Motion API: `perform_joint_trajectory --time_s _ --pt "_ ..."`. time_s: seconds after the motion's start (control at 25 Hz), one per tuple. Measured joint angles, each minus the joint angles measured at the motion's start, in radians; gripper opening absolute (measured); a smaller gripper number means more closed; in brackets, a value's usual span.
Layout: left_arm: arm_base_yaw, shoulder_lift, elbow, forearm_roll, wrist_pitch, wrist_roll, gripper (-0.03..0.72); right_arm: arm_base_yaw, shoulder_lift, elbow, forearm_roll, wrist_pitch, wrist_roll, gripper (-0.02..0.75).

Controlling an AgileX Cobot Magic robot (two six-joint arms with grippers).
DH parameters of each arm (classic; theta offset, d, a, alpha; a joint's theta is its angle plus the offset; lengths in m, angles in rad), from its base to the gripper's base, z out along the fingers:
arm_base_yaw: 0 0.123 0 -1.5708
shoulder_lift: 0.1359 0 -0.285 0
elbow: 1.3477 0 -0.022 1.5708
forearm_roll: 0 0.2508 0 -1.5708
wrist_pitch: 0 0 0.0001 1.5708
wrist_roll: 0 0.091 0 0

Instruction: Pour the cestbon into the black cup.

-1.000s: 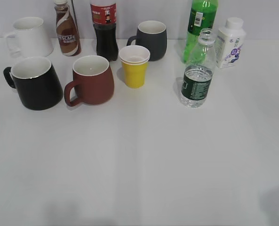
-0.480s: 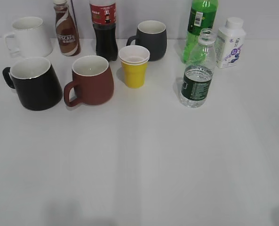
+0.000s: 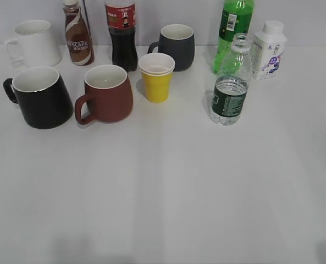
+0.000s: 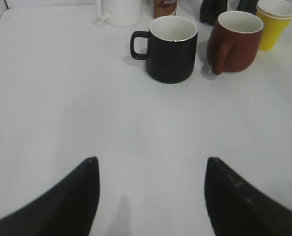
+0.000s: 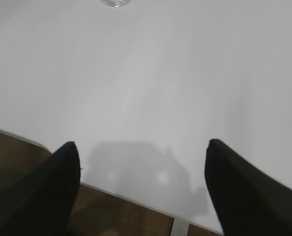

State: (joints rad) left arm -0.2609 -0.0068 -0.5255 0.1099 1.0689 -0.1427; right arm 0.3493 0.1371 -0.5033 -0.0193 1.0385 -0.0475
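On a white tabletop, the cestbon stands upright and uncapped at right, partly filled with water, just in front of a bright green soda bottle and near a small white bottle with a purple label. Well apart from it, at far left, the black cup sits upright with its handle turned to the left, white interior showing; a maroon mug stands just beside it. Behind them are a white mug, a brown coffee bottle, a dark cola bottle with a red label, a dark grey mug and stacked yellow paper cups. Neither arm appears in the exterior view. Seen from the left wrist, the left claw is released, its dark fingers spread wide over bare tabletop, with the black cup ahead and the maroon mug to its right. From the right wrist, the right claw is likewise spread and grasping nothing, poised over the near tabletop edge, with only the base of the cestbon visible at the top of that view.
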Motion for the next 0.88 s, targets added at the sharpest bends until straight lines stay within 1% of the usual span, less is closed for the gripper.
perform_joint_trajectory --time_s 0.16,0.24,0.32,0.44,0.52,0.64,0.88 --pt "0.005 0.000 0.000 -0.001 0.000 0.000 0.473 -0.001 0.000 0.000 0.000 0.000 0.000 0.593" --pt "0.034 0.000 0.000 -0.001 0.000 0.000 0.463 -0.029 -0.004 0.000 0.000 0.000 0.000 0.593" --pt "0.094 0.000 0.000 -0.002 0.000 0.000 0.455 -0.092 -0.032 0.000 0.000 0.000 0.000 0.593" --pt "0.181 0.000 0.001 -0.002 0.000 0.000 0.449 -0.223 -0.117 0.000 0.000 -0.001 0.000 0.593" --pt "0.207 0.000 0.002 -0.003 -0.002 0.000 0.449 -0.293 -0.142 -0.001 -0.001 0.001 0.000 0.592" --pt "0.209 0.000 0.002 -0.003 -0.001 0.000 0.448 -0.319 -0.146 -0.001 0.008 0.000 0.001 0.591" --pt "0.200 0.000 0.002 -0.003 -0.001 0.000 0.447 -0.321 -0.146 -0.001 0.019 0.000 0.001 0.590"
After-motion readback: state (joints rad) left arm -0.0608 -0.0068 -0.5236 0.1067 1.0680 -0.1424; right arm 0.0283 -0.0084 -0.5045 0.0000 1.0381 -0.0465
